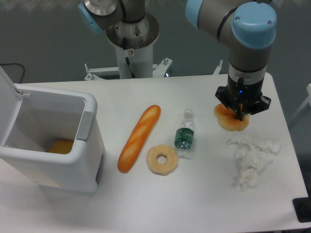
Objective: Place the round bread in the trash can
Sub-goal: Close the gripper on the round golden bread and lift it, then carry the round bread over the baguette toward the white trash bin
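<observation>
The hand [239, 115] points down over the round bread [230, 120] at the table's [194, 194] right side; whether its fingers are closed on it cannot be told. A good grasp pinches across the middle, then lifts high enough to clear the bottle [184, 135] and baguette [139, 138] toward the open trash can [73, 160].

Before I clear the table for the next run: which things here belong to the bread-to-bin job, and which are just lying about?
Belong to the job:
round bread, at the gripper
trash can, lid open

Just lying about:
baguette
cream ring
bottle
crumpled tissue
orange thing inside the can
</observation>
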